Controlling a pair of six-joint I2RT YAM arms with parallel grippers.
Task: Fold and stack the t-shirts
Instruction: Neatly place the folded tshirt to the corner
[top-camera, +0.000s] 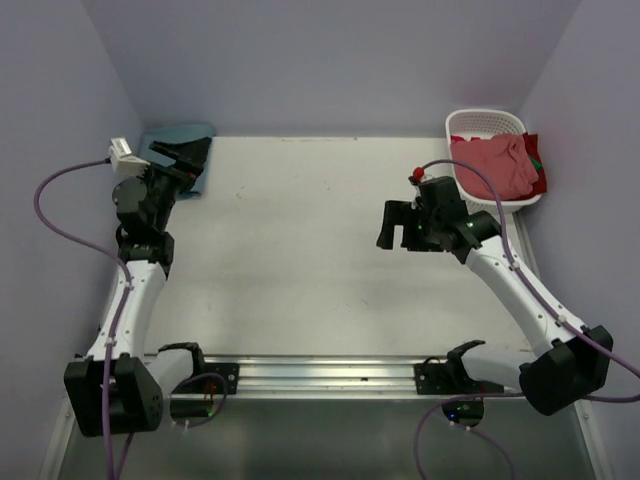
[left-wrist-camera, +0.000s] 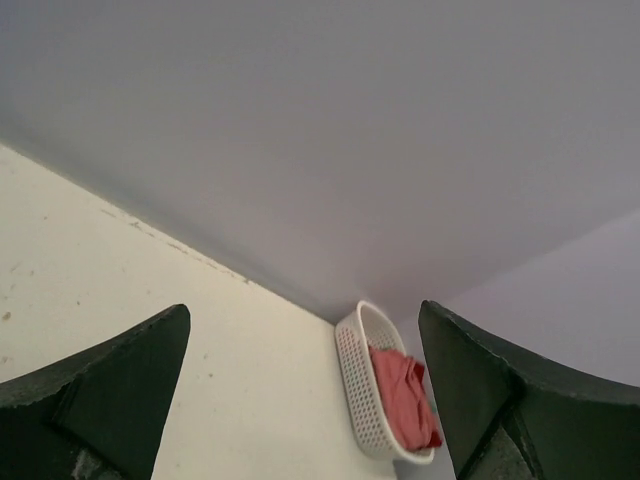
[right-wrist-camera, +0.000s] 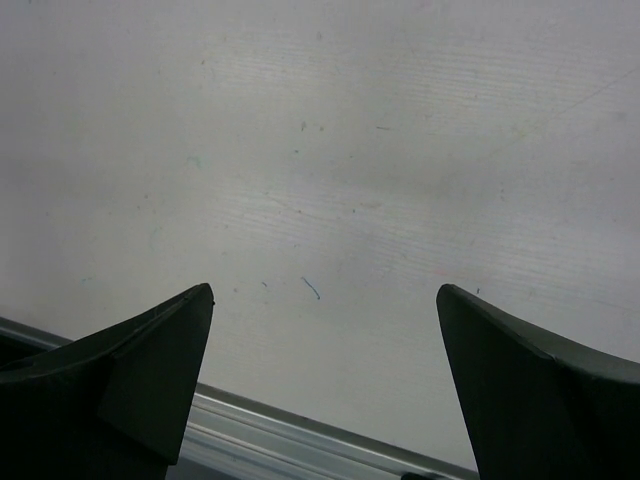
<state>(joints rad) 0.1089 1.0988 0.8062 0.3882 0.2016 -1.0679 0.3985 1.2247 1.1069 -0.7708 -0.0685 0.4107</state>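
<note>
A folded teal-blue t-shirt (top-camera: 176, 134) lies in the far left corner of the table. My left gripper (top-camera: 188, 152) hovers over its near edge, jaws wide apart and holding nothing. In the left wrist view that gripper (left-wrist-camera: 305, 307) points across the table at the far wall, and the teal shirt is out of sight there. A salmon pink-red t-shirt (top-camera: 495, 165) lies bunched in the white basket (top-camera: 485, 115) at the far right; the left wrist view shows it (left-wrist-camera: 402, 392) too. My right gripper (top-camera: 397, 228) hangs open left of the basket. Its wrist view (right-wrist-camera: 325, 288) shows only bare tabletop between the fingers.
A darker red cloth with a bit of green (top-camera: 538, 168) spills over the basket's right rim. Lilac walls close in the table on the left, back and right. A metal rail (top-camera: 330, 375) with the arm bases runs along the near edge. The basket's wall (left-wrist-camera: 358, 385) stands against the far corner.
</note>
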